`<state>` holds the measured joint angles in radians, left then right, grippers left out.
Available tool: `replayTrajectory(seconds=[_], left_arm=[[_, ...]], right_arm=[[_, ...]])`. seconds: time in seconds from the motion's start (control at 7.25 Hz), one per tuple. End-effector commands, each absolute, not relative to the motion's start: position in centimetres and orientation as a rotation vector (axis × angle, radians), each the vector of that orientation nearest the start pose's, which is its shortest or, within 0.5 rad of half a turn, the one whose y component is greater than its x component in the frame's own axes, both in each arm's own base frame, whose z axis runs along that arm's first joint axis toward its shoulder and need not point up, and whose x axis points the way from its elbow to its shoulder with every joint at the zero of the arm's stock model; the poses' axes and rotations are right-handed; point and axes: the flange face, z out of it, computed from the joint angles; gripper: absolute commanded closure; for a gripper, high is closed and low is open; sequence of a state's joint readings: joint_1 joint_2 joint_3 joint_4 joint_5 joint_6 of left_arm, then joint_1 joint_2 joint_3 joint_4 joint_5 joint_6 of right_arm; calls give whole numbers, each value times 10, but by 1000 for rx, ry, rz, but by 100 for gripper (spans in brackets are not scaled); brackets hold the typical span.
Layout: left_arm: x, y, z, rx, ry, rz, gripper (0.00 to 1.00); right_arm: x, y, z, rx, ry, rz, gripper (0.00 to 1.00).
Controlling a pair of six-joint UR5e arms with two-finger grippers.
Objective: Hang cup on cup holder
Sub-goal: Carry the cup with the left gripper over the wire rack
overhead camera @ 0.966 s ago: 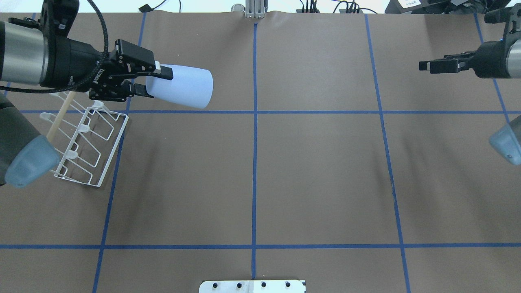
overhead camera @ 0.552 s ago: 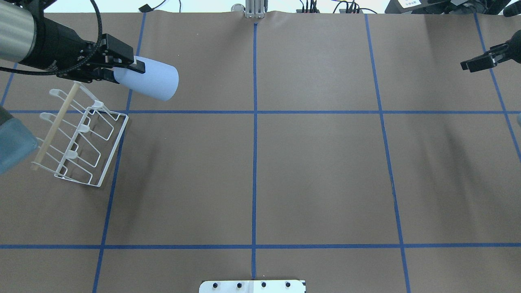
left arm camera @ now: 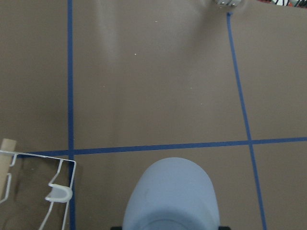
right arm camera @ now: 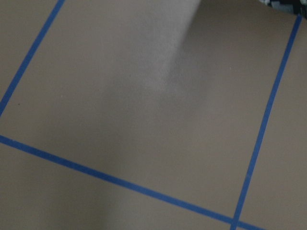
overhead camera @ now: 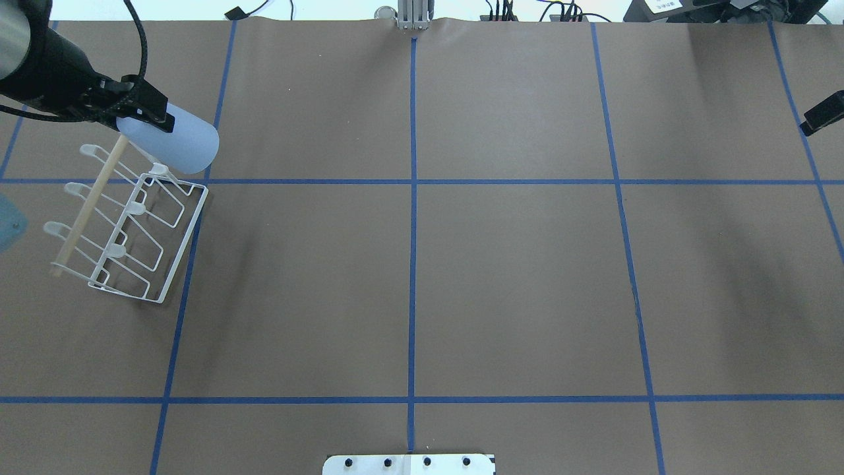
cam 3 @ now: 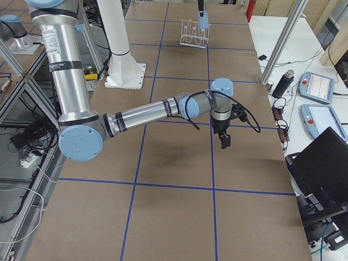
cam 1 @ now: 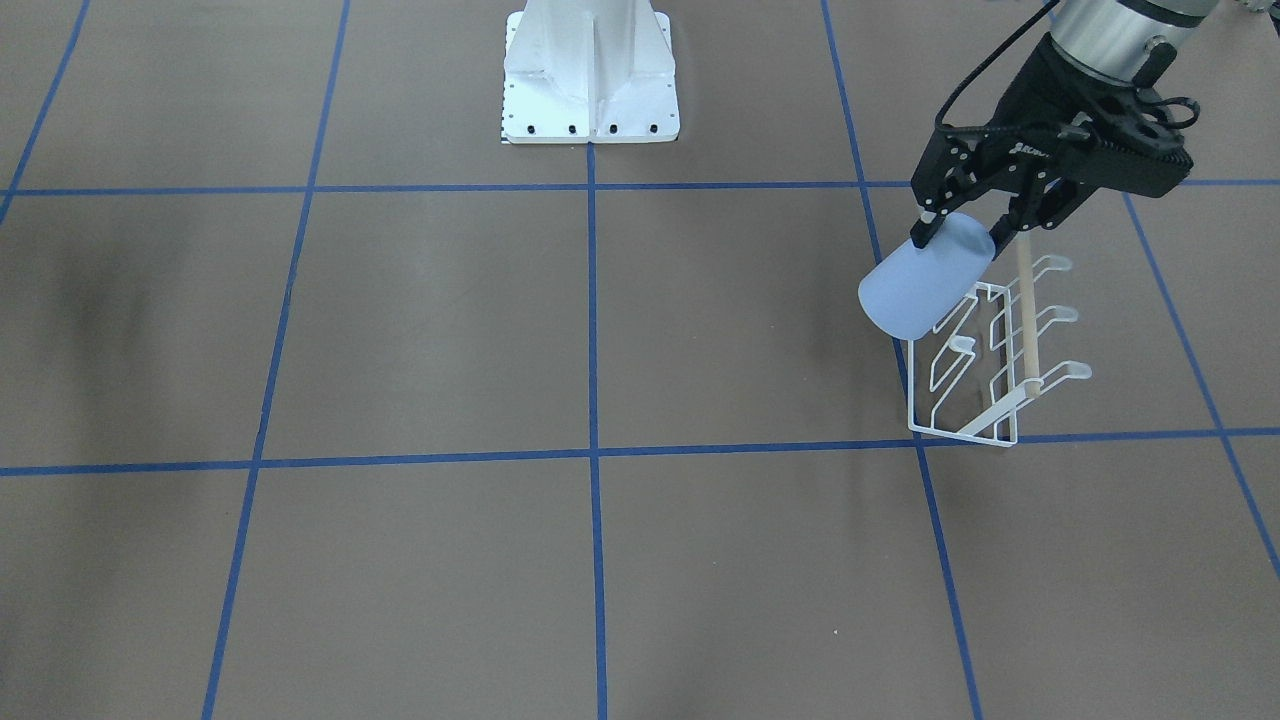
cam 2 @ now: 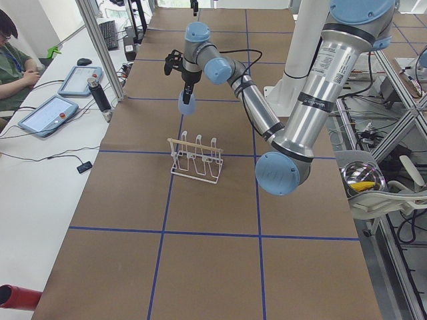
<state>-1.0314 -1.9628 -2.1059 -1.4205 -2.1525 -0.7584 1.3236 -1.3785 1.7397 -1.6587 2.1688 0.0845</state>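
Note:
My left gripper (overhead camera: 155,125) is shut on the base end of the light blue cup (overhead camera: 181,145). It holds the cup tilted, rim down and to the right, above the far end of the white wire cup holder (overhead camera: 125,224). From the front, the left gripper (cam 1: 960,235) holds the cup (cam 1: 915,290) in front of the cup holder's (cam 1: 985,380) top row of prongs. The cup's rim is near a prong, and I cannot tell whether they touch. The left wrist view shows the cup (left arm camera: 170,199) and a prong of the cup holder (left arm camera: 57,191). My right gripper (overhead camera: 810,123) is open and empty at the right edge.
The white robot pedestal base (cam 1: 590,75) stands at the table's near-robot edge. Blue tape lines (overhead camera: 412,198) divide the brown table cover. A person sits with tablets (cam 2: 50,113) at a side desk beyond the table's far edge.
My left gripper has carried the cup left and toward the cup holder's far end. My right gripper has drawn back to the right edge of the overhead view.

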Motion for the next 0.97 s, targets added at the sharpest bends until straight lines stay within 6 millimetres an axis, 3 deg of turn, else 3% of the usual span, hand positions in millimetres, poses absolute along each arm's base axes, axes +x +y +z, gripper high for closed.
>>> replayTrajectory(seconds=[0.0,0.28,0.83], left_arm=[[202,-503,233,277,732,104,100],[205,-510,250,270,668,163,100],[226,-520,266,254,618,185,100]], right_arm=[[-64,-557,489,55,-661,-213,0],[-65,-552,493,36,-699,-209,0],[-66,-552,493,38,-703,-212,0]])
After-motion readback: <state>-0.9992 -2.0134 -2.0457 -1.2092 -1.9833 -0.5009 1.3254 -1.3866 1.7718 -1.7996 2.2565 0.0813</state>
